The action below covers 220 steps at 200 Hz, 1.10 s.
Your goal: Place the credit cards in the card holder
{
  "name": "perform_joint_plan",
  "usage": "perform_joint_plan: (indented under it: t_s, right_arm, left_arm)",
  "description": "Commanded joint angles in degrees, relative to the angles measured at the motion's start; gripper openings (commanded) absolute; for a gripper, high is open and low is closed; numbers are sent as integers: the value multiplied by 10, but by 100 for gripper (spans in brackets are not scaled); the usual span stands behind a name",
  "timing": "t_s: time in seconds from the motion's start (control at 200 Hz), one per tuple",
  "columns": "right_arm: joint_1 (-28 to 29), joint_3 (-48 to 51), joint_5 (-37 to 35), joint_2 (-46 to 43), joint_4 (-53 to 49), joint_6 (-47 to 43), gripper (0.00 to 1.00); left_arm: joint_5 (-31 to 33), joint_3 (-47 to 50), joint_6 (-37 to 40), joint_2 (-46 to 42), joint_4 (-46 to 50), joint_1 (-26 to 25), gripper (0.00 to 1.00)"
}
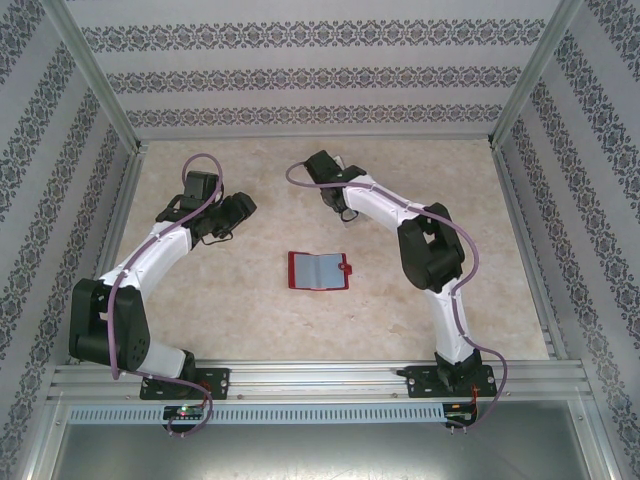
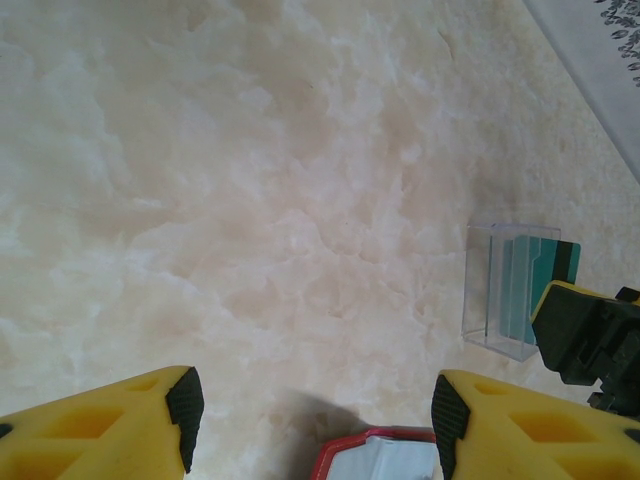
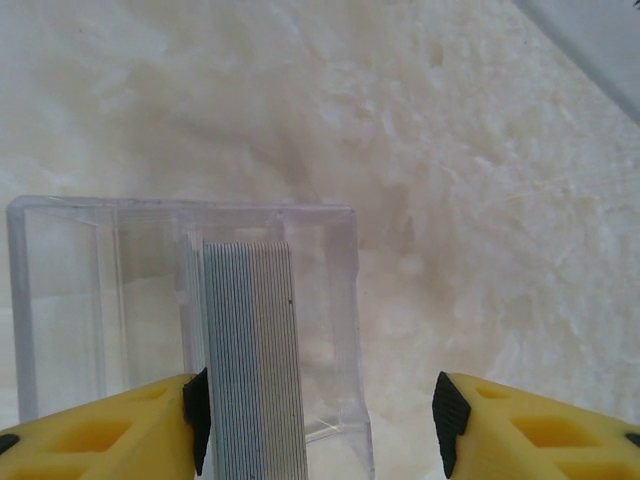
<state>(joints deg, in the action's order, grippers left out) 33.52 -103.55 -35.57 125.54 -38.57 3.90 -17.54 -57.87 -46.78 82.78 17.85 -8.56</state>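
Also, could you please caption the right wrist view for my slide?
Open right gripper at the clear card holder, credit cards standing on edge inside.

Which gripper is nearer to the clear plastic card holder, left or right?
Right. The clear plastic card holder sits just ahead of the open fingers of the right gripper. The left gripper is farther off; the holder stands well ahead of it, to one side.

Looks like a robotics lab test cell rather than a lived-in room: boxed in by aluminium frame posts [image 1: 97, 85], lined with patterned wallpaper panels [image 1: 300, 75], floored by a marble-look bench [image 1: 250, 320], with a left arm [image 1: 150, 255] and right arm [image 1: 380, 205] bolted to a slotted rail [image 1: 320, 378] at the near edge.
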Motion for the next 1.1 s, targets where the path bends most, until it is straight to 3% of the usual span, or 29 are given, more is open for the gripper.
perform_joint_plan:
  t_s: [0.0, 0.275, 0.43, 0.57, 0.869, 1.094]
  right_arm:
    - [9, -17, -50, -10, -1, -17, 61]
    - [15, -9, -66, -16, 6, -25, 52]
    - [15, -6, -41, -16, 4, -26, 33]
    - [7, -7, 22, -18, -9, -10, 0]
    - [-2, 5, 69, -53, -13, 14, 0]
    - [-34, 32, 210, -135, -21, 82, 0]
  left_arm:
    - [-2, 1, 12, 1, 14, -1, 64]
    - [-3, 3, 11, 3, 15, -1, 64]
    - [0, 1, 13, 4, 16, -1, 64]
    - [1, 0, 17, 7, 20, -1, 64]
    - [11, -13, 28, 3, 39, -1, 64]
    - [-37, -19, 38, -8, 39, 0, 64]
